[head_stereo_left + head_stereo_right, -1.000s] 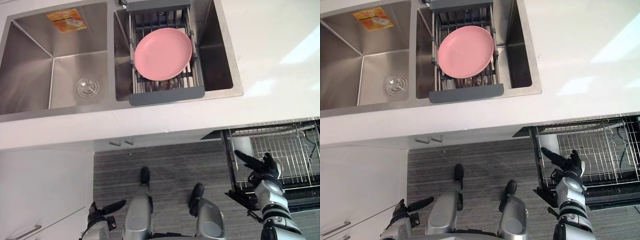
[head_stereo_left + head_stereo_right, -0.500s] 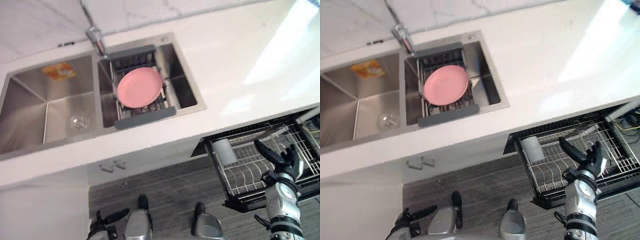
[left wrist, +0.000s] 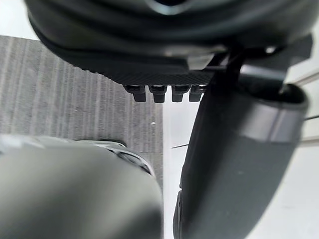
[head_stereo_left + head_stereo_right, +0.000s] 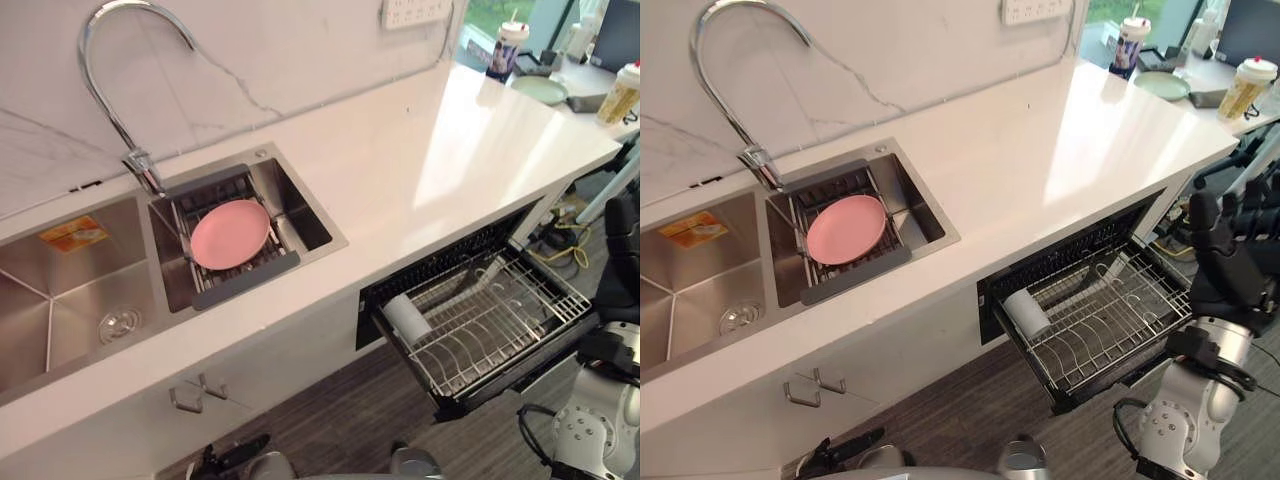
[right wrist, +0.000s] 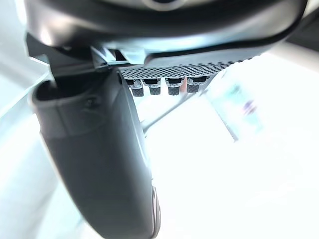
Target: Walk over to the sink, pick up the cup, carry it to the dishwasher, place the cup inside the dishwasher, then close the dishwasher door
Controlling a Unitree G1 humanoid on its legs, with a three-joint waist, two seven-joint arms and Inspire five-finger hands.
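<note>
A white cup [image 4: 407, 318] lies on its side at the left end of the dishwasher's wire rack [image 4: 505, 318], which is pulled out from under the counter. My right hand [image 4: 1225, 272] is raised to the right of the rack, apart from it, with straight fingers and nothing in it. In its wrist view the right hand [image 5: 107, 164] is likewise open and empty. My left hand [image 4: 835, 456] hangs low over the floor by the cabinet front, open and empty, as its wrist view [image 3: 234, 164] also shows.
A double steel sink [image 4: 60, 300] with a tall curved tap [image 4: 110, 60] lies at the left. Its right basin holds a drain rack with a pink plate [image 4: 230, 232]. Two drink cups [image 4: 1130, 45] [image 4: 1248, 88] and a green plate [image 4: 1165, 85] stand on a separate desk beyond the counter.
The camera has tilted up, bringing the wall, tap and far counter into view. My right hand has risen from over the rack's front to beside its right end, still open.
</note>
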